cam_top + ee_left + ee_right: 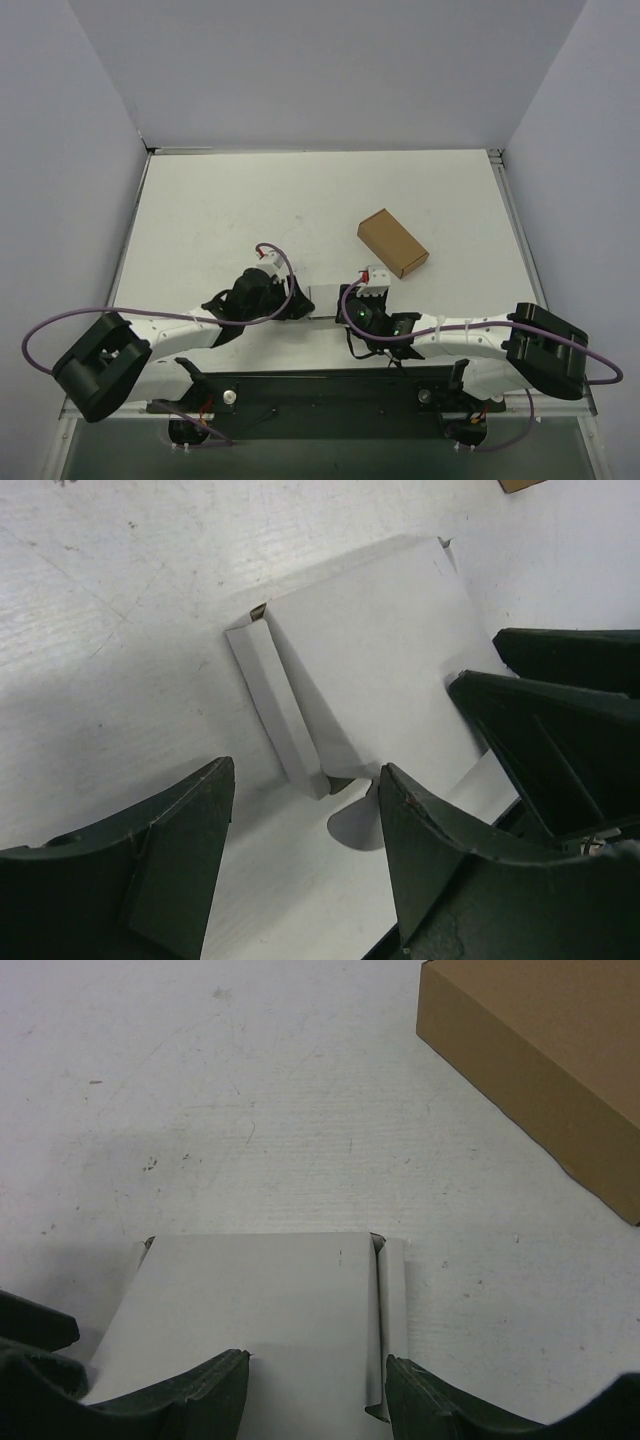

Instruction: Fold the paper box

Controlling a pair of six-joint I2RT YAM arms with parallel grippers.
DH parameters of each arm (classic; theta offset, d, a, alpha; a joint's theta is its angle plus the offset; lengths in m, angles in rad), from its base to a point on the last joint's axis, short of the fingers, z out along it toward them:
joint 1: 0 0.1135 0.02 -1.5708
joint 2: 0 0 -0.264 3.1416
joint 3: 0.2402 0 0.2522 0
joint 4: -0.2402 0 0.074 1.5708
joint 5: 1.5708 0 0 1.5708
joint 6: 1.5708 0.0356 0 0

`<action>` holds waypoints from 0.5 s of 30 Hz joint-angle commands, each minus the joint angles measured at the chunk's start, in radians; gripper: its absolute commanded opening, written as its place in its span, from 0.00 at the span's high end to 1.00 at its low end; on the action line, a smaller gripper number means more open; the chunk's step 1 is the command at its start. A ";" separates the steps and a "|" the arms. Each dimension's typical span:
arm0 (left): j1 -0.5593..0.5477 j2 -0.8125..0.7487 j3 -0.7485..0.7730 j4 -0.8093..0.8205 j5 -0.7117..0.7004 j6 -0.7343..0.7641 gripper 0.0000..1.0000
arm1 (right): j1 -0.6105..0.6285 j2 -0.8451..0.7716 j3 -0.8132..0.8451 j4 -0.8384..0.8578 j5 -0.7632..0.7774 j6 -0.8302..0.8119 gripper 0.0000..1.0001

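Note:
The paper box (322, 300) lies flat on the table between my two grippers, a white card with a narrow side flap folded up along one edge. In the left wrist view the paper box (370, 670) sits just ahead of my left gripper (305, 855). That gripper is open, and its right fingertip (420, 820) is at the card's near edge. My right gripper (315, 1400) is open over the paper box (260, 1300), with its right fingertip (430, 1395) beside the narrow flap. My right gripper's dark fingers (560, 720) show at the card's far side.
A small closed brown cardboard box (392, 243) lies on the white table (230, 220) behind and to the right of the grippers; it also fills the top right corner as the brown box (540, 1070). Grey walls enclose the table on three sides.

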 commanded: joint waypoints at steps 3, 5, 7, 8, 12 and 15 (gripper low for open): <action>0.013 0.113 -0.011 0.270 0.037 -0.059 0.31 | 0.016 0.040 -0.026 -0.068 0.020 0.014 0.45; 0.014 0.126 -0.016 0.305 0.031 -0.062 0.31 | 0.019 0.047 -0.026 -0.067 0.017 0.016 0.45; 0.014 0.144 -0.014 0.320 0.018 -0.062 0.32 | 0.022 0.048 -0.025 -0.065 0.018 0.014 0.45; 0.014 0.153 -0.011 0.317 0.015 -0.061 0.34 | 0.022 0.051 -0.023 -0.065 0.017 0.016 0.46; 0.014 0.216 -0.011 0.316 0.029 -0.052 0.42 | 0.024 0.051 -0.023 -0.067 0.018 0.016 0.46; 0.014 0.253 -0.019 0.313 0.032 -0.041 0.52 | 0.024 0.056 -0.022 -0.065 0.014 0.016 0.47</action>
